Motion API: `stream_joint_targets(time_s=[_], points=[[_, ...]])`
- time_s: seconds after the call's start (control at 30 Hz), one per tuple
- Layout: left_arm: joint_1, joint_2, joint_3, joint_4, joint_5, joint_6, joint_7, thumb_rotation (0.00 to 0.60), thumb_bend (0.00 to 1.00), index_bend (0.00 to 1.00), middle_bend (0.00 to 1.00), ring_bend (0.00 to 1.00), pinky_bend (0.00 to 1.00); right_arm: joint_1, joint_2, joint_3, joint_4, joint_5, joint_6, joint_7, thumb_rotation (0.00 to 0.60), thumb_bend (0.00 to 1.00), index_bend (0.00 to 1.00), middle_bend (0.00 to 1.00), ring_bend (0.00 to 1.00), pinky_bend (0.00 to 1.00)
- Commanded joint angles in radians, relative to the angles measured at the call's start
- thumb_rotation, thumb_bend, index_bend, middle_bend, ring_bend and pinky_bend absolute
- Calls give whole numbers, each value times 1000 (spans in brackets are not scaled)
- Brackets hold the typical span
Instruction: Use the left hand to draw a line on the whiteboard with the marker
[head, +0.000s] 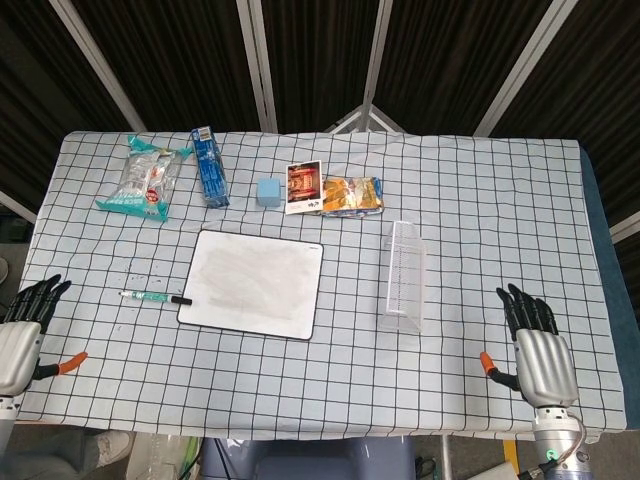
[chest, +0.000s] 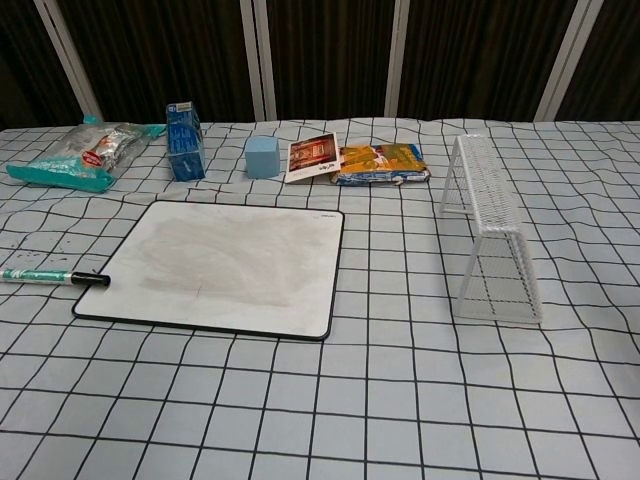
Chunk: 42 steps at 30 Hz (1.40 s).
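A green-barrelled marker with a black cap (head: 155, 296) is lying on the checked-cloth tabletop (head: 450, 200), its cap just touching the left edge of the black-framed rectangular whiteboard (head: 254, 283). The left robot hand (head: 22, 338) is in the air, empty, fingers spread, near the front-left corner (well apart from the marker). The right robot hand (head: 535, 352) is likewise in the air, empty and spread.

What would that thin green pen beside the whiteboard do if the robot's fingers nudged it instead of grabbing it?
The marker looks round and slim, lying flat on the checked cloth, so a sideways nudge would probably roll it. Its black tip touches the whiteboard edge, which might stop rolling that way. It seems light and stiff, so it should lift without bending, though so low an object may be awkward to pinch.
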Motion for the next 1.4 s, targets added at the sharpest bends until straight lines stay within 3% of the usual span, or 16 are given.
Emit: stream_joint_targets(time_s=[0.03, 0.3, 0.57, 1.03, 1.4], points=[[-27, -7, -11, 16, -29, -50, 37, 600, 144, 3, 0, 0, 0, 0, 0, 0, 0, 0, 0, 0, 600, 300, 0, 0, 0, 0], [-127, -45, -72, 71, -144, -201, 151, 600, 246, 191, 0, 0, 0, 0, 0, 0, 0, 0, 0, 0, 600, 300, 0, 0, 0, 0], [-230, -155, -116, 203, -260, -348, 237, 600, 342, 369, 43, 0, 0, 0, 0, 0, 0, 0, 0, 0, 600, 299, 0, 0, 0, 0], [-322, -296, -137, 376, -363, -475, 305, 600, 399, 423, 72, 0, 0, 0, 0, 0, 0, 0, 0, 0, 600, 299, 0, 0, 0, 0], [-379, -375, -131, 428, -385, -540, 325, 600, 434, 425, 73, 0, 0, 0, 0, 0, 0, 0, 0, 0, 600, 299, 0, 0, 0, 0]])
